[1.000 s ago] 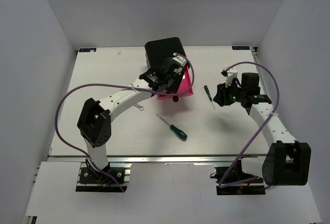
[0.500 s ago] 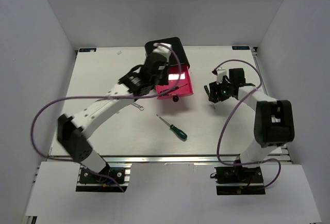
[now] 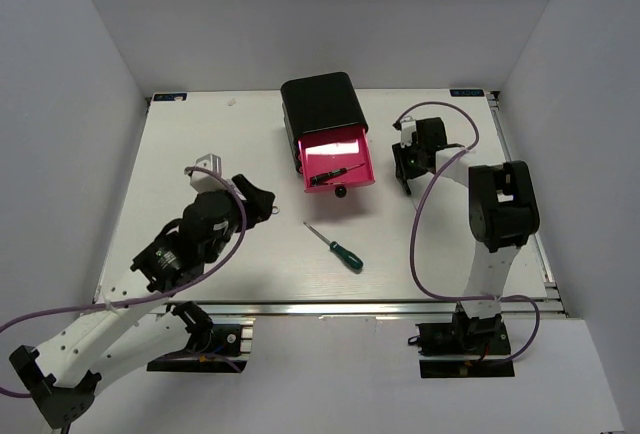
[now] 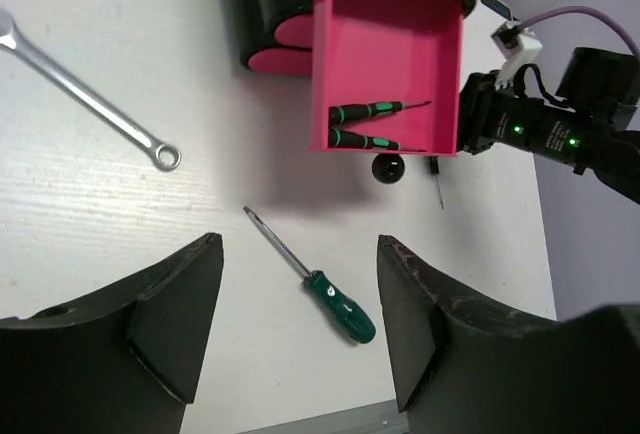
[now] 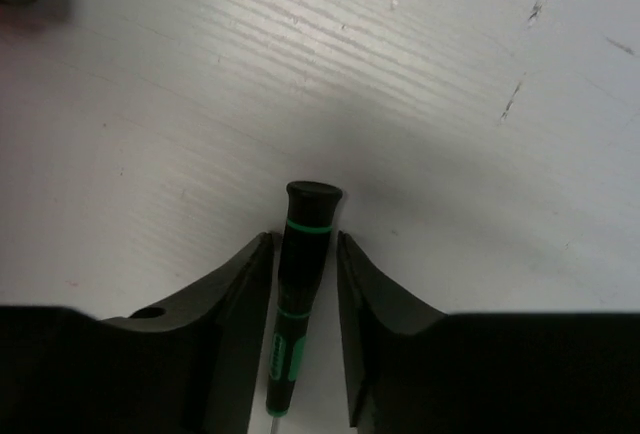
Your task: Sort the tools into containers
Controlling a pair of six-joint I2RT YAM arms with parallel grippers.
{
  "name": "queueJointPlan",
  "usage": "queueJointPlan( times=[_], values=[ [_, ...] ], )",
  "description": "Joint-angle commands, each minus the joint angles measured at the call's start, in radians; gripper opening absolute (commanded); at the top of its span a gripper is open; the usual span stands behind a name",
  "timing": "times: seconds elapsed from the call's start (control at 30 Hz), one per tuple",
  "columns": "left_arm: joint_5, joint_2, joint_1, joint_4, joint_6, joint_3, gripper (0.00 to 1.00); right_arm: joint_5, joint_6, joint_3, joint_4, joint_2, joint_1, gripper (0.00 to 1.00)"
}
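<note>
The black chest point(image 3: 320, 104) stands at the back, its top pink drawer point(image 3: 352, 144) pulled out, with two black-and-green screwdrivers point(image 4: 372, 112) lying in it. A green-handled screwdriver point(image 3: 340, 250) lies on the table, and shows below my open, empty left gripper point(image 4: 300, 324) in the left wrist view point(image 4: 340, 304). The silver wrench point(image 4: 90, 99) lies left of the chest. My right gripper point(image 5: 305, 244) is low on the table, right of the drawer, with its jaws narrowly open on both sides of a black screwdriver point(image 5: 305, 254). My left gripper point(image 3: 255, 197) hangs back at the left.
The two lower pink drawers point(image 4: 280, 44) are shut. The open drawer's dark knob point(image 4: 388, 167) juts toward the table's middle. The right arm point(image 3: 500, 204) stands along the right side, with purple cables looping beside both arms.
My left arm has drawn back from the drawer toward the near left, uncovering two screwdrivers inside. My right gripper has moved further back and left, and down around the black screwdriver.
</note>
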Motion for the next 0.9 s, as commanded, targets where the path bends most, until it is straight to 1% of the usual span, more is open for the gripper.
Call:
queueJointPlan(
  times=[0.0, 0.03, 0.1, 0.13, 0.2, 0.27, 0.37, 0.4, 0.47, 0.5, 0.57, 0.6, 0.63, 0.7, 0.73, 0.77, 0.87],
  values=[
    [-0.027, -0.052, 0.004, 0.014, -0.145, -0.071, 0.73, 0.060, 0.034, 0.042, -0.020, 0.033, -0.001, 0.36],
    [-0.025, -0.057, 0.004, 0.020, -0.152, -0.082, 0.73, 0.068, 0.031, 0.045, -0.029, 0.035, -0.001, 0.29],
    [-0.016, -0.048, 0.005, 0.039, -0.162, -0.099, 0.73, 0.089, 0.028, 0.048, -0.044, 0.038, -0.001, 0.20],
    [-0.011, -0.025, 0.004, 0.047, -0.162, -0.101, 0.73, 0.094, 0.024, 0.049, -0.061, 0.036, -0.001, 0.10],
    [-0.004, 0.006, 0.004, 0.068, -0.164, -0.102, 0.73, 0.105, 0.020, 0.034, -0.072, 0.013, -0.004, 0.00],
    [0.012, 0.055, 0.004, 0.086, -0.161, -0.104, 0.73, 0.087, 0.015, 0.019, -0.084, -0.022, -0.012, 0.00],
    [0.039, 0.109, 0.005, 0.134, -0.162, -0.113, 0.73, -0.002, -0.023, 0.028, -0.133, -0.134, -0.029, 0.00],
    [0.044, 0.121, 0.005, 0.140, -0.167, -0.118, 0.73, -0.054, -0.043, 0.049, -0.155, -0.199, -0.032, 0.00],
    [0.056, 0.146, 0.005, 0.151, -0.187, -0.133, 0.72, -0.094, -0.103, 0.060, -0.179, -0.269, -0.033, 0.00],
    [0.062, 0.150, 0.005, 0.165, -0.193, -0.139, 0.70, -0.137, -0.120, 0.060, -0.181, -0.333, -0.033, 0.00],
    [0.070, 0.153, 0.007, 0.177, -0.207, -0.160, 0.67, -0.197, -0.188, 0.060, -0.181, -0.391, -0.032, 0.00],
    [0.071, 0.152, 0.007, 0.191, -0.208, -0.168, 0.65, -0.293, -0.215, 0.063, -0.190, -0.431, -0.024, 0.00],
    [0.074, 0.152, 0.005, 0.197, -0.208, -0.173, 0.65, -0.359, -0.292, 0.086, -0.212, -0.442, -0.020, 0.00],
    [0.076, 0.155, 0.008, 0.200, -0.205, -0.178, 0.65, -0.453, -0.345, 0.120, -0.270, -0.444, 0.040, 0.00],
    [0.076, 0.159, 0.010, 0.200, -0.205, -0.177, 0.65, -0.473, -0.379, 0.140, -0.294, -0.436, 0.069, 0.00],
    [0.078, 0.161, 0.011, 0.197, -0.204, -0.176, 0.65, -0.478, -0.425, 0.176, -0.310, -0.417, 0.133, 0.00],
    [0.079, 0.166, 0.013, 0.188, -0.202, -0.168, 0.66, -0.432, -0.433, 0.231, -0.290, -0.363, 0.232, 0.01]
  ],
)
